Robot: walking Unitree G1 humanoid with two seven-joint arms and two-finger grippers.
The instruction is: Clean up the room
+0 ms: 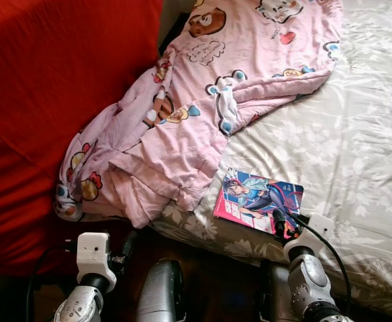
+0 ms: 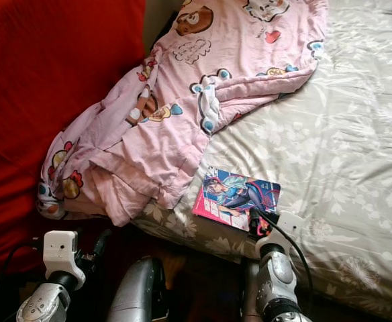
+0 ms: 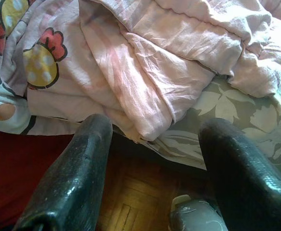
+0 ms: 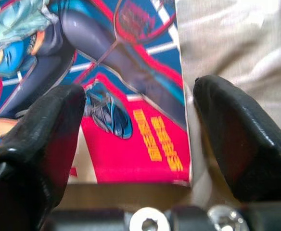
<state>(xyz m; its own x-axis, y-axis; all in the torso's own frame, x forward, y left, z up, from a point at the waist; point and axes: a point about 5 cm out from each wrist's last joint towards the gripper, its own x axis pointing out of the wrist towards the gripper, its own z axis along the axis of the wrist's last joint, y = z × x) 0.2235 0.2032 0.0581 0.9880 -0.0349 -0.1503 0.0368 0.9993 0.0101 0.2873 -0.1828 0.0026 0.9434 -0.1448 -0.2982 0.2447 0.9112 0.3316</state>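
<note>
Covering the book's (image 1: 258,198) near corner, the right end effector (image 4: 139,139) gapes.

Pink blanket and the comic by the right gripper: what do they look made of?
Pink blanket: soft woven fabric, probably cotton, matte, judging by its creases and folds. Comic: printed paper or thin card with a glossy-looking cover, lying flat with crisp edges at the right gripper.

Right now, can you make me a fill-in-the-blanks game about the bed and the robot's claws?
1. The comic book lies on the ____ bedsheet.
2. The right claw is ____ around the book's corner.
3. The crumpled blanket with cartoon animals is ____.
4. The left claw hangs above the ____ floor.

Missing words: floral; open; pink; wooden
</note>
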